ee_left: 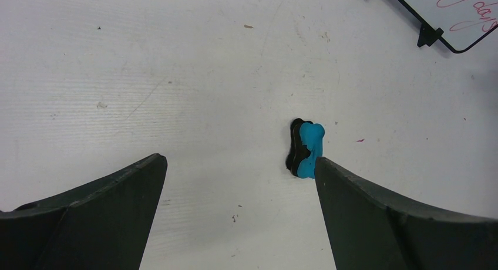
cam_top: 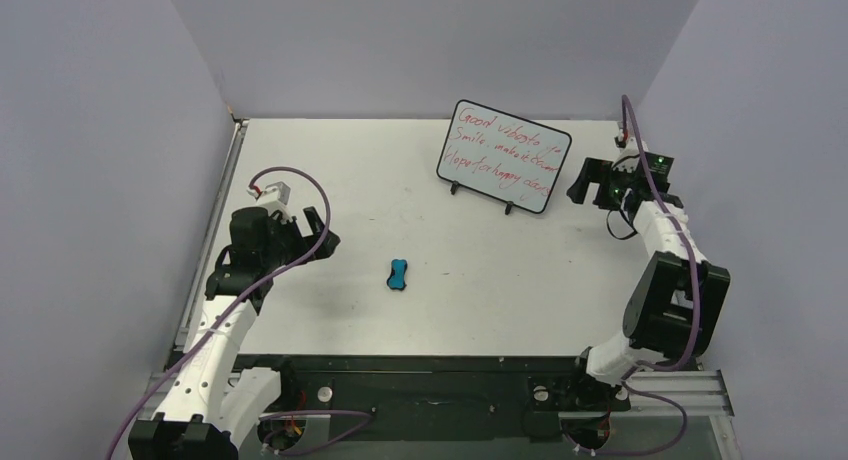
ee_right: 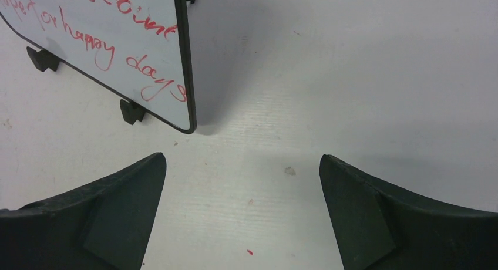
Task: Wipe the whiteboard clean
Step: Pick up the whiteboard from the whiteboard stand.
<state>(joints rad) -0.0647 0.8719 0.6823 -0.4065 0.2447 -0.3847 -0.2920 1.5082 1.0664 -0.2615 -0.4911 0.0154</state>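
While the whiteboard (cam_top: 503, 157), covered in red handwriting, stands at one o'clock on the table (cam_top: 400, 180), the overhead view shows the blue eraser (cam_top: 398, 275) lying near centre, with the left gripper (cam_top: 320, 232) at its nine o'clock. The left wrist view shows that claw spread wide, the eraser beside one fingertip. In the right wrist view, the right gripper (ee_right: 242, 158) is likewise spread, with the whiteboard's corner at eleven o'clock.

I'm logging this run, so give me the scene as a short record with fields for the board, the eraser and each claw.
whiteboard: propped on its stand, far right of table, full of red handwriting, unwiped
eraser: blue, lying loose mid-table, apart from the board
left claw: open, empty, eraser near one fingertip
right claw: open, empty, beside the board's right edge
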